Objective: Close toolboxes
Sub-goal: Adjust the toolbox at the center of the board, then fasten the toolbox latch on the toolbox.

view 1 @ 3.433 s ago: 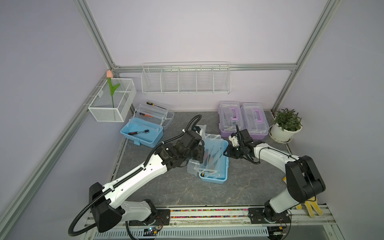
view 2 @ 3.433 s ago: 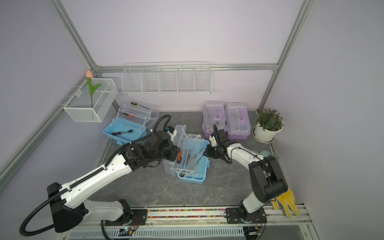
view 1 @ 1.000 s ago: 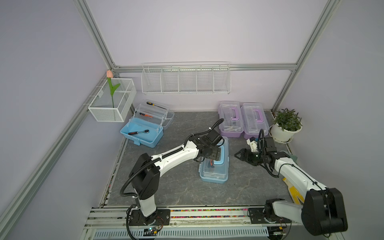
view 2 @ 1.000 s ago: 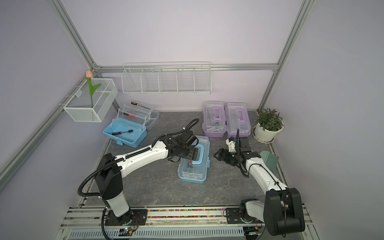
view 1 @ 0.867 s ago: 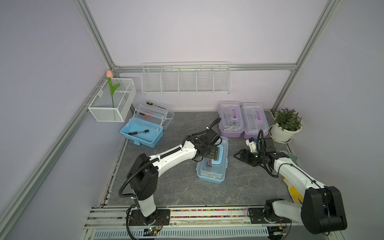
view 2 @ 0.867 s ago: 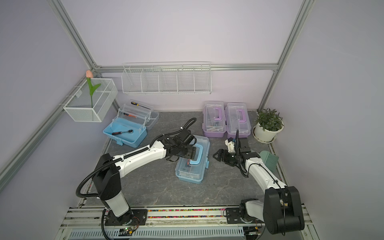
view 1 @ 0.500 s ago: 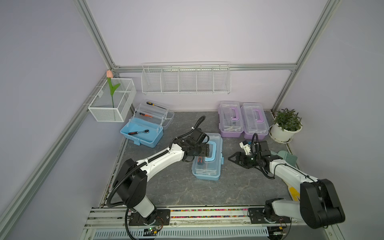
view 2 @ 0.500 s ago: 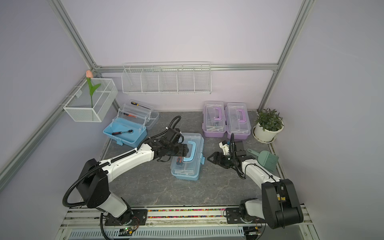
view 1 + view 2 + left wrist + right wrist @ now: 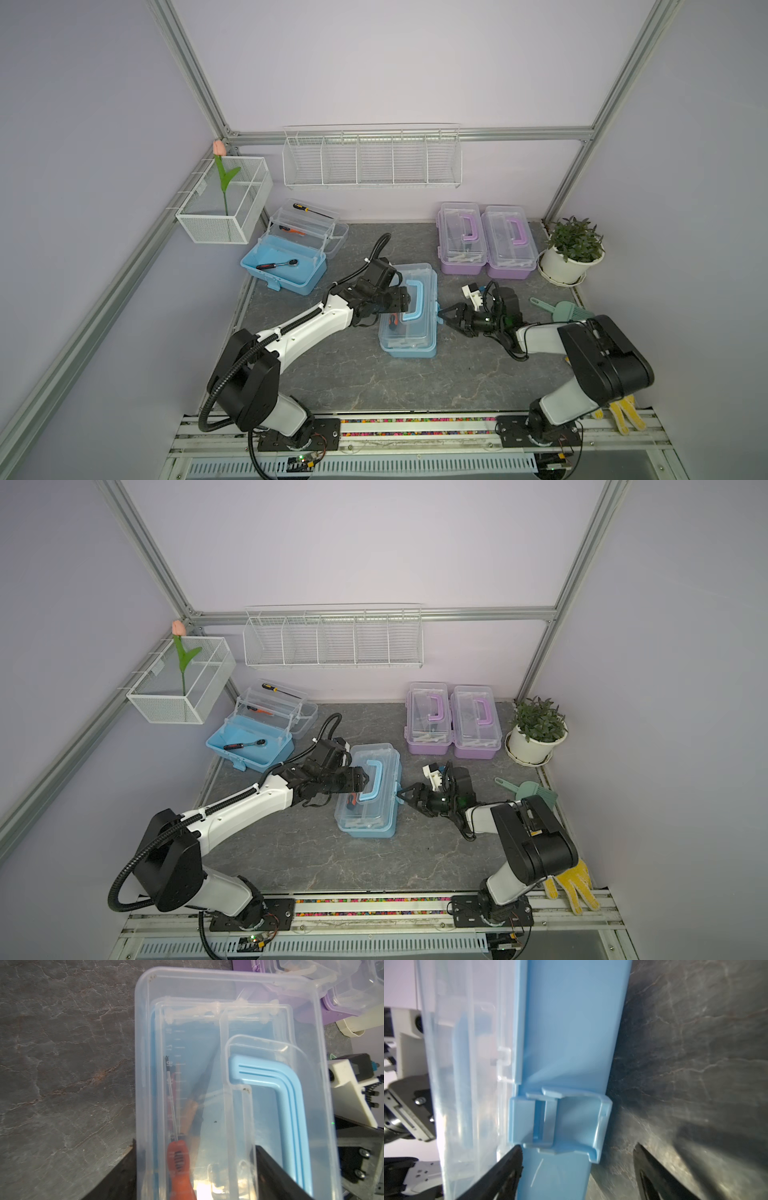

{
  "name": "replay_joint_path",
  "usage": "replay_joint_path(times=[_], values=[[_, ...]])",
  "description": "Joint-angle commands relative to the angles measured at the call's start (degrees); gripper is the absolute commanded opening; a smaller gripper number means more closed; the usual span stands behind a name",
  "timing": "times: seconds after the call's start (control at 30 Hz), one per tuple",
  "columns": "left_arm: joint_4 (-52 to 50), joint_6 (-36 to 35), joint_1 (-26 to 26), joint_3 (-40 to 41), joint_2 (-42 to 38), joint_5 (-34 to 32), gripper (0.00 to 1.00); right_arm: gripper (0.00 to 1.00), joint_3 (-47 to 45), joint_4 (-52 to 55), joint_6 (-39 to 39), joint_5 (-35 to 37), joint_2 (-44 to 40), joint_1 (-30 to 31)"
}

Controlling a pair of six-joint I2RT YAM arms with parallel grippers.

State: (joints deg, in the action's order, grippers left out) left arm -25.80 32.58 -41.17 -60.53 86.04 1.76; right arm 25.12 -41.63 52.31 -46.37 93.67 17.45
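From the right wrist visible: blue latch on the long side wall of the closed light blue toolbox, lying against the blue base, between the two dark fingers of the right gripper. Spread wide there and holding nothing, with one tip at the seam of clear lid and base, the other tip over the grey table. Cannot tell whether hooked over the lid.

From the left wrist visible: through the clear lid, an orange-handled screwdriver, and raised scale marks with small digits, too blurred to read surely; also the blue handle, folded flat. Wide apart also at the left gripper, gripping the box: one finger outside the box wall, the other over the lid beside the handle.

In both top views: closed toolbox mid-table between both grippers; open light blue toolbox back left; purple toolbox just beside second purple toolbox, back right, lids down.
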Motion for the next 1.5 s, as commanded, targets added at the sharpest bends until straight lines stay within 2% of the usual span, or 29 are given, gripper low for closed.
replay_joint_path(times=[0.0,0.23,0.47,0.57,0.77,0.83,1.17,1.3,1.47], values=[[-11.37,0.12,0.47,3.01,1.88,-1.47,0.66,0.89,-0.69,-16.80,9.25,-1.84,3.91,1.04],[-11.79,0.25,0.47,2.26,1.85,-1.65,0.66,0.88,-1.39,-33.68,19.45,-3.68,10.53,1.49],[-12.37,0.04,0.48,1.48,2.14,-1.92,0.65,0.84,-2.35,-36.71,22.01,-3.74,10.18,1.45],[-13.02,-0.14,0.47,1.02,1.93,-2.52,0.65,0.82,-2.44,-30.38,18.30,-3.32,7.37,1.35],[-13.86,-0.32,0.43,0.25,1.44,-3.17,0.64,0.82,-0.08,-3.72,4.02,0.48,-3.72,2.23],[-13.68,-0.16,0.22,0.16,1.32,-3.17,0.64,0.82,1.44,2.10,1.15,1.47,-5.37,3.42],[-12.70,0.55,-1.52,-0.44,1.87,-2.98,0.65,0.81,1.67,-2.69,4.71,1.45,-4.92,5.30],[-12.44,0.64,-2.20,-1.20,2.98,-3.06,0.65,0.81,2.47,1.29,2.82,2.22,-6.97,5.32],[-13.20,0.42,-3.28,-2.20,4.16,-3.92,0.66,0.81,4.19,11.76,-2.95,4.34,-10.98,5.25]])
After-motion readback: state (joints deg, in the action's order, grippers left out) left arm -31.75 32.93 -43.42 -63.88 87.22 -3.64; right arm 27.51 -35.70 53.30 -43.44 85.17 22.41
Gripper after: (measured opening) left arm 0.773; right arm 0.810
